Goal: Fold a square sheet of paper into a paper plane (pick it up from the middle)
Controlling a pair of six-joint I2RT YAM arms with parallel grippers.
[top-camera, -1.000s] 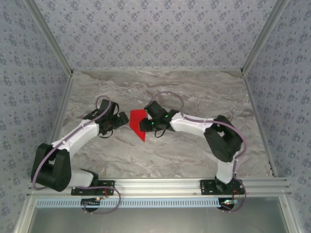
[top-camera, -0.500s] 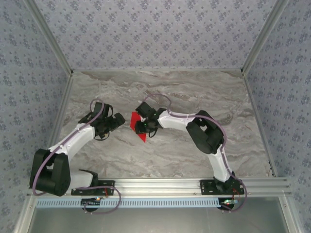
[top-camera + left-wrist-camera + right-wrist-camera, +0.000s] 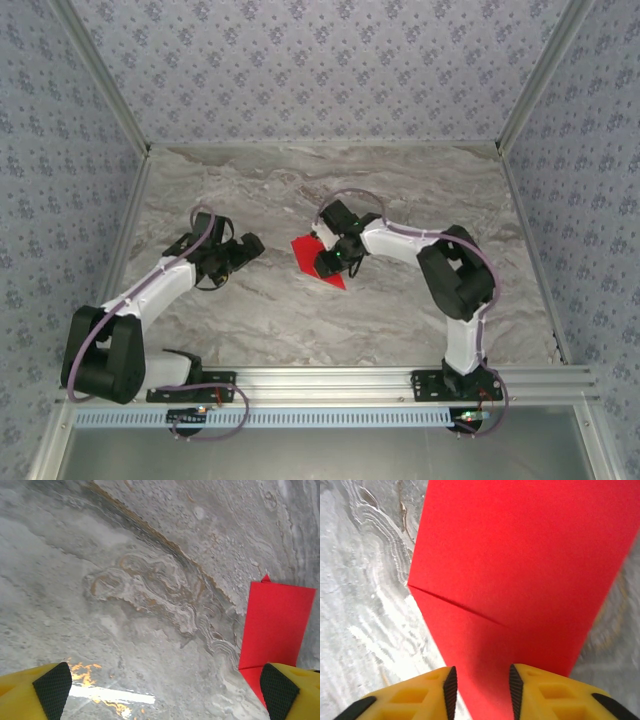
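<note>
while your right gripper [image 3: 481, 687] is part open over the folded red paper [image 3: 520, 570] near mid-table and your left gripper [image 3: 162, 690] hangs wide open beside it, you risk tearing or creasing it crookedly if the thin sheet slips.

A grey marble-patterned table [image 3: 400, 310] with pale and brownish veining carries the scene. A partly folded red square sheet of paper [image 3: 312, 256] sits near its middle, slightly right of centre, one point toward the near edge.
</note>
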